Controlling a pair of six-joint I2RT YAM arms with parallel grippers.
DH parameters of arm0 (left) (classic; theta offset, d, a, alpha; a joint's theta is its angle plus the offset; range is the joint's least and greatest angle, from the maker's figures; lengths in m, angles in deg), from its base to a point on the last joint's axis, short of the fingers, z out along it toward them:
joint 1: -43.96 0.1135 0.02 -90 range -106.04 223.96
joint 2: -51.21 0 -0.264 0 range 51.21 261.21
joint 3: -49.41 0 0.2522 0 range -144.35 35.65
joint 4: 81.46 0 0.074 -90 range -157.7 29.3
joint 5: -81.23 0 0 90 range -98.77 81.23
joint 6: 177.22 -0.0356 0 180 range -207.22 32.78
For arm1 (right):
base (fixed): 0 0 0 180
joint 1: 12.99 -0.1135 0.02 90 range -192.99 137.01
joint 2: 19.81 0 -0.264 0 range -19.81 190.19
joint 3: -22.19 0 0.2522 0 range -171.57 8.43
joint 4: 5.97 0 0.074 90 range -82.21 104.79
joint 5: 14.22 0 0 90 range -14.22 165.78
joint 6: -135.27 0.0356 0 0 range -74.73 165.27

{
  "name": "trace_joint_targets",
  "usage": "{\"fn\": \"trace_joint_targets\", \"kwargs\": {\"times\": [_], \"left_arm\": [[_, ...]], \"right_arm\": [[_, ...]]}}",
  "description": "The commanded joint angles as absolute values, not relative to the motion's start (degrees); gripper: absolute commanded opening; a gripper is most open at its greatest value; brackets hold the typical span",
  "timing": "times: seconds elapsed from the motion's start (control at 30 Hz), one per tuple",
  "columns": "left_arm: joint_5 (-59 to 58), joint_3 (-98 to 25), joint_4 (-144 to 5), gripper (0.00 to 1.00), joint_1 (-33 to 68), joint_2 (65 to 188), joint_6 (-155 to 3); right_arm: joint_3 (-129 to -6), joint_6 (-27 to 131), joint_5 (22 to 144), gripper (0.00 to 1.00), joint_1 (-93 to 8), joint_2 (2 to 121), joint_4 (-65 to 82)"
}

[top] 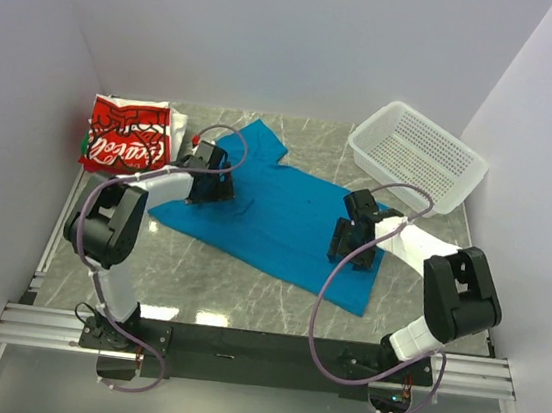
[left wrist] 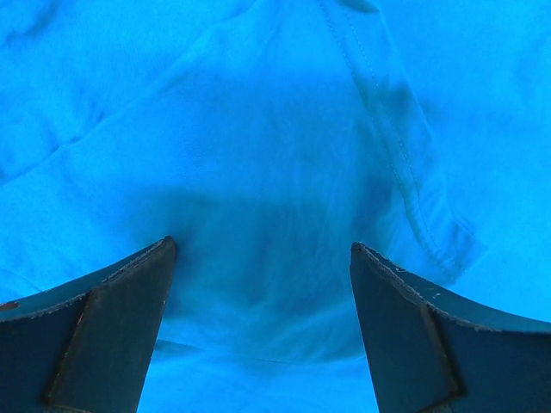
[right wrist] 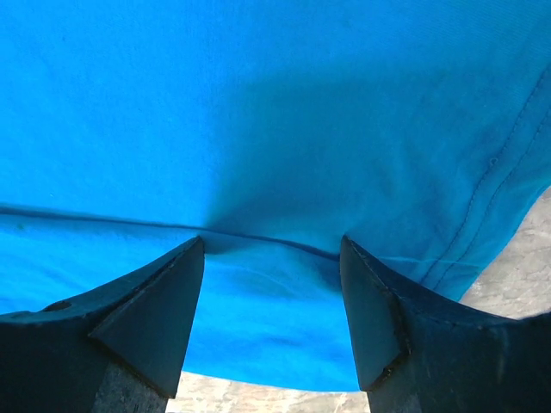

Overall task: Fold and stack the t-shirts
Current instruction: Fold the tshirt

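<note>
A bright-blue t-shirt lies spread across the middle of the marble table, a sleeve pointing to the back. My left gripper stands over its left part, open, both fingertips down on the cloth beside a stitched seam. My right gripper is over the shirt's right end, open as well, its fingertips straddling a fold edge of blue cloth near the hem. The left gripper and the right gripper each have flat cloth between the fingers. A folded red-and-white t-shirt lies at the back left.
A white perforated basket sits at the back right corner. White walls close in the left, back and right sides. Bare marble table shows just past the shirt's hem by the right gripper. Cables loop from both arms.
</note>
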State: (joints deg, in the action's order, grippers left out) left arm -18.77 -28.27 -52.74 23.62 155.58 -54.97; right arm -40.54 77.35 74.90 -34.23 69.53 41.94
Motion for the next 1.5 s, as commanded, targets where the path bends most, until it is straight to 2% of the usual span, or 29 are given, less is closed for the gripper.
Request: {"fn": "trace_joint_targets", "kwargs": {"times": [0.0, 0.33, 0.97, 1.07, 1.27, 1.47], "left_arm": [[-16.77, -23.34, -50.82, 0.89, 23.83, 152.81, -51.81], [-16.24, -8.58, -54.43, 0.88, 23.75, 143.15, -48.03], [-22.03, 3.30, -49.95, 0.89, 16.63, 129.87, -39.24], [-24.41, -0.02, -45.75, 0.90, 16.54, 127.94, -39.58], [-29.69, -16.71, -40.54, 0.94, 16.54, 130.21, -43.88], [-31.01, -41.99, -37.47, 0.97, 16.71, 147.60, -49.16]], "right_arm": [[-37.36, 78.06, 75.61, 0.71, -35.23, 68.18, 41.19], [-30.33, 81.57, 77.72, 0.71, -39.18, 61.15, 44.61], [-22.85, 86.32, 77.28, 0.71, -42.96, 49.54, 47.52], [-25.83, 86.14, 75.96, 0.72, -42.96, 48.57, 49.18], [-36.81, 85.00, 72.19, 0.73, -42.79, 48.57, 54.19], [-41.75, 82.63, 70.95, 0.75, -38.84, 51.03, 53.32]]}}
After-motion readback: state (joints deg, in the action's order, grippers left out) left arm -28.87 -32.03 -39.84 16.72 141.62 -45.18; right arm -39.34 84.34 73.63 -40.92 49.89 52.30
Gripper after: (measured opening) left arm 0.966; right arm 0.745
